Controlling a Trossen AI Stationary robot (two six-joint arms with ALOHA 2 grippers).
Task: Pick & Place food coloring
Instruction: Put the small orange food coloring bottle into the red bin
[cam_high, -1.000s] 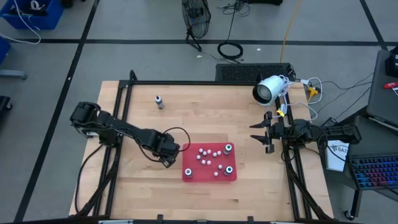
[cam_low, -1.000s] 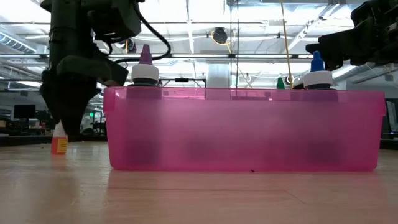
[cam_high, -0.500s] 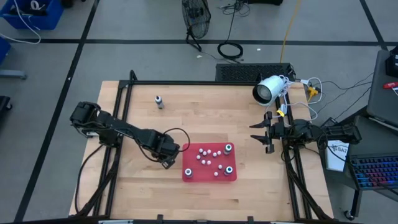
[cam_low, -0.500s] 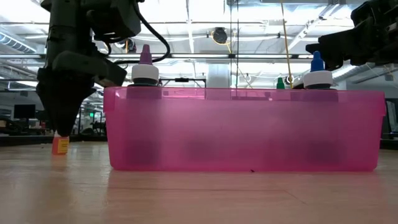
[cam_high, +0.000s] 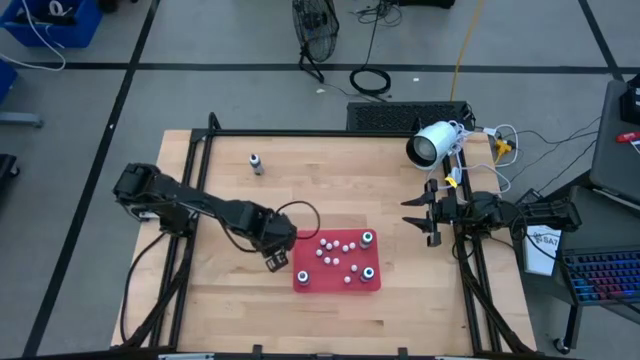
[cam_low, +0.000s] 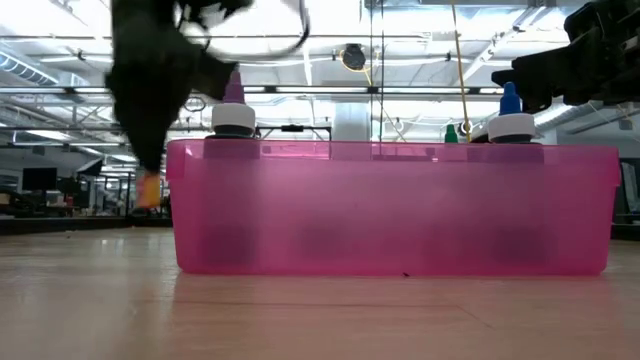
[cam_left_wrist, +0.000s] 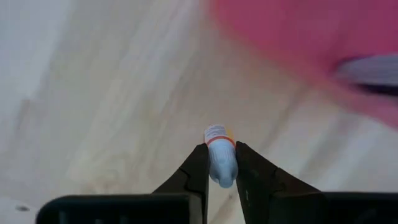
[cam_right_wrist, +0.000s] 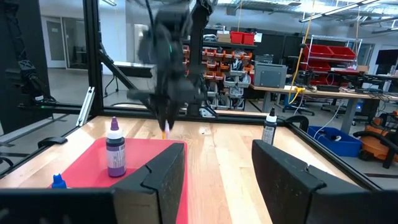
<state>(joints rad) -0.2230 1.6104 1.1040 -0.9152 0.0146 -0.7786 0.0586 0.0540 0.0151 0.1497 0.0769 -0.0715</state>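
Observation:
A flat red tray (cam_high: 303, 281) lies mid-table and shows as a pink wall (cam_low: 390, 210) in the low view. In it stand several small whitish bottles (cam_high: 337, 250) and three dark ones with pale caps (cam_high: 368, 238). Another dark bottle (cam_high: 256, 163) stands alone near the far edge. My left gripper (cam_high: 273, 259) hovers just left of the tray, shut on a small whitish bottle with an orange label (cam_left_wrist: 219, 155). My right gripper (cam_high: 418, 219) waits open to the right of the tray. My left gripper pinches the small bottle by its pale upper part (cam_left_wrist: 221, 168) between the two fingers. They come from above, pointing down. The orange-labelled lower end (cam_low: 148, 190) sticks out below the fingertips, and the bottle hangs roughly upright, lifted clear of the table.
A purple-tipped bottle (cam_low: 233, 105) and a blue-tipped one (cam_low: 511, 110) rise above the tray's rim. A white cylindrical lamp or camera (cam_high: 432, 145) sits at the far right corner. Bare wood lies left of and in front of the tray (cam_high: 230, 300).
My left gripper closed on the small bottle standing on the table left of the tray. It then rose and moved toward the tray. The bottle went with it, from standing on the wood to hanging clear above it.

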